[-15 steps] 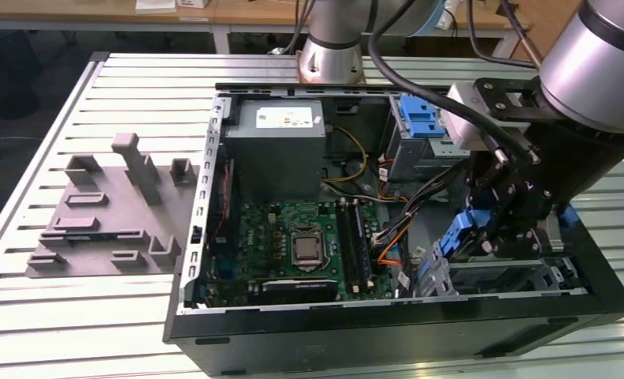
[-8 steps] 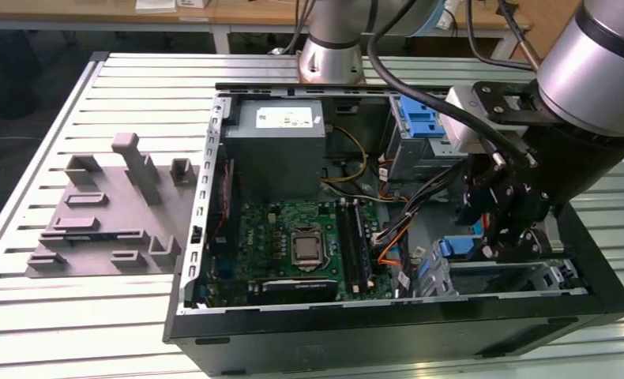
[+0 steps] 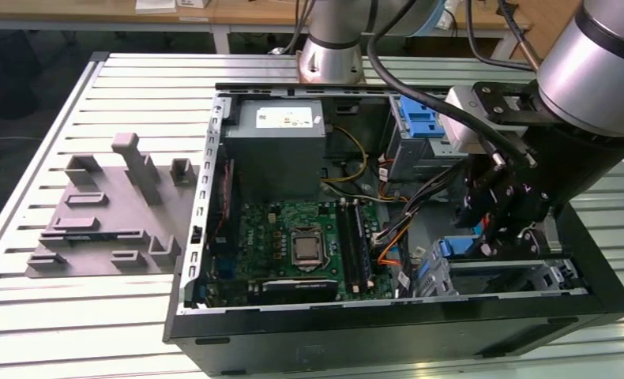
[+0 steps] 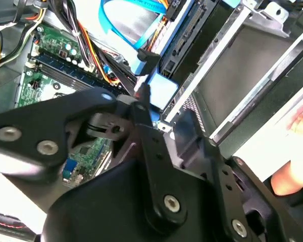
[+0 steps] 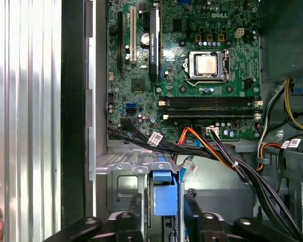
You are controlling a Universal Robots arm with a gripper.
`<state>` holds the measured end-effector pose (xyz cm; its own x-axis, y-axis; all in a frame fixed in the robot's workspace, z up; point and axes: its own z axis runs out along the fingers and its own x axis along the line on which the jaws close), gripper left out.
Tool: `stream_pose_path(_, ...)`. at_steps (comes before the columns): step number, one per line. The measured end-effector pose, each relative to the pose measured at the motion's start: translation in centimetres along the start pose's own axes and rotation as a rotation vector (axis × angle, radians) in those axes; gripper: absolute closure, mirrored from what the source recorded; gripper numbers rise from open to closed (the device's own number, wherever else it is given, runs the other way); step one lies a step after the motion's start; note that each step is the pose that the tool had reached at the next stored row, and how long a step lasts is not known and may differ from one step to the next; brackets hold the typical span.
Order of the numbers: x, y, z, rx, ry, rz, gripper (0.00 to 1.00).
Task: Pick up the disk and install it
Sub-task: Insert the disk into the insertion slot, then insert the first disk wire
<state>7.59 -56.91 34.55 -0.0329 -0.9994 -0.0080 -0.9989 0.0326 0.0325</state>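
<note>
An open computer case point(image 3: 396, 332) is laid on its side on a slatted metal table point(image 3: 38, 332), towards the table edge at the exterior view's right. Near the opposite edge, just beside the case, a grey moulded fixture point(image 3: 112, 213) is placed.

The gripper point(image 3: 498, 245) is found inside the case, at the near corner on the exterior view's right, just above a silver drive cage point(image 3: 513, 272). Of the disk point(image 5: 165, 200) point(image 4: 162, 92) only a light-blue plastic part is seen, in both wrist views. It stands right at the tip of the gripper, at the mouth of the drive cage, near the edge of the motherboard point(image 5: 192, 65). Its metal body and its label are hidden by the cage and by the black links of the gripper. The gripper is still closing and is not yet clamped on the disk.

A bundle of black, orange and yellow cables point(image 5: 217, 151) is passed close by the disk. At the far end of the case a grey box with a small white sticker point(image 3: 280, 130) is seen. A grey cage with a blue latch point(image 3: 418, 126) is partly covered by the hoses of the arm point(image 3: 607, 71).

A person's hand point(image 4: 299, 123) is seen outside the case, blurred and cut off by the picture's edge.
</note>
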Motion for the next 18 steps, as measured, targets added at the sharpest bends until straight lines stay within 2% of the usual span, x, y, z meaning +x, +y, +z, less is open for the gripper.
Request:
stream_pose_path(1,0.00,0.00,0.00,0.0000,0.0000,0.000,0.58)
stream_pose_path(3,0.00,0.00,0.00,0.0000,0.0000,0.000,0.70)
stream_pose_path(4,0.00,0.00,0.01,0.0000,0.0000,0.000,0.70)
stream_pose_path(6,0.00,0.00,0.01,0.0000,0.0000,0.000,0.81)
stream_pose_path(7,0.00,0.00,0.01,0.0000,0.0000,0.000,0.81)
stream_pose_path(8,0.00,0.00,0.01,0.0000,0.0000,0.000,0.87)
stream_pose_path(9,0.00,0.00,0.01,0.0000,0.0000,0.000,0.89)
stream_pose_path(18,0.00,0.00,0.05,0.0000,-0.0001,0.000,0.89)
